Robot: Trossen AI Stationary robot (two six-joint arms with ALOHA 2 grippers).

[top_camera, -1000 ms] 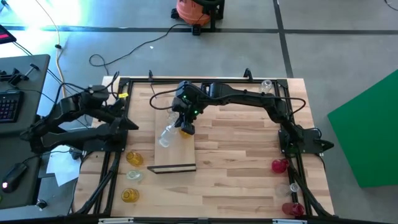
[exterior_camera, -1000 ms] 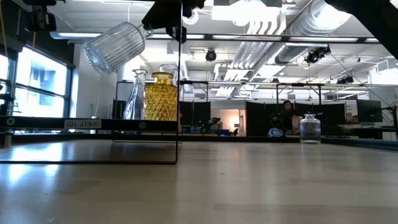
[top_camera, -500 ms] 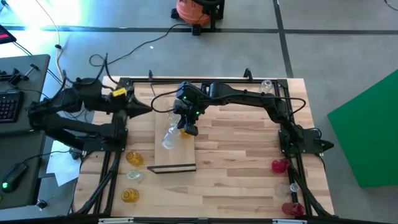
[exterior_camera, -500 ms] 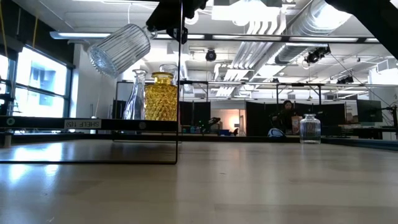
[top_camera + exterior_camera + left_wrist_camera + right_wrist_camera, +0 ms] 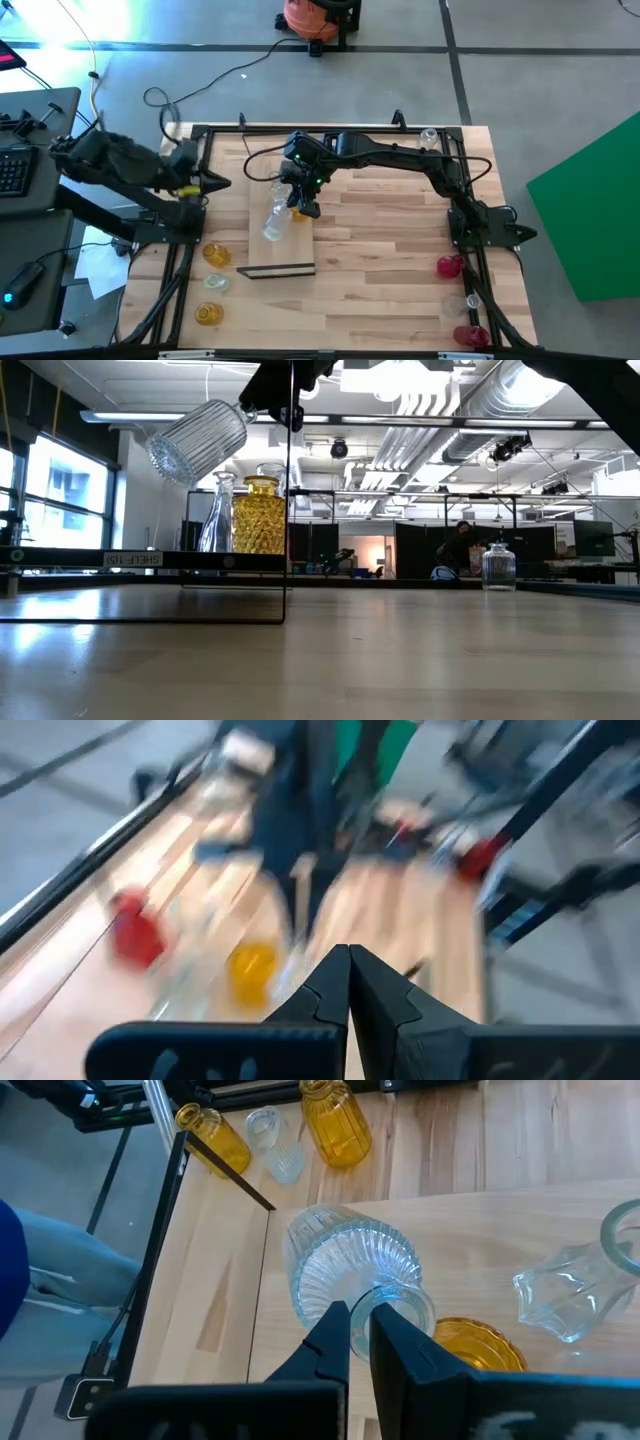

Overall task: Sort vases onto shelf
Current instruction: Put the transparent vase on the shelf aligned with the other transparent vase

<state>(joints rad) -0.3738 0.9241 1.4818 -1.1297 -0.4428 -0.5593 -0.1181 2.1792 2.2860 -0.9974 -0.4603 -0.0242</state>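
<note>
Right gripper (image 5: 360,1318) clamped on ribbed clear vase (image 5: 350,1270), neck pinch clearest from its wrist view.

ribbed clear vase (image 5: 272,222) | tilted, lifted | over shelf (image 5: 262,260)

Your left wrist view is smeared: a red vase (image 5: 132,932) and a yellow one (image 5: 250,970) are mere blobs. From above, the right tool (image 5: 303,208) partly hides the amber vase (image 5: 259,515). The low view crops that tool.
</note>
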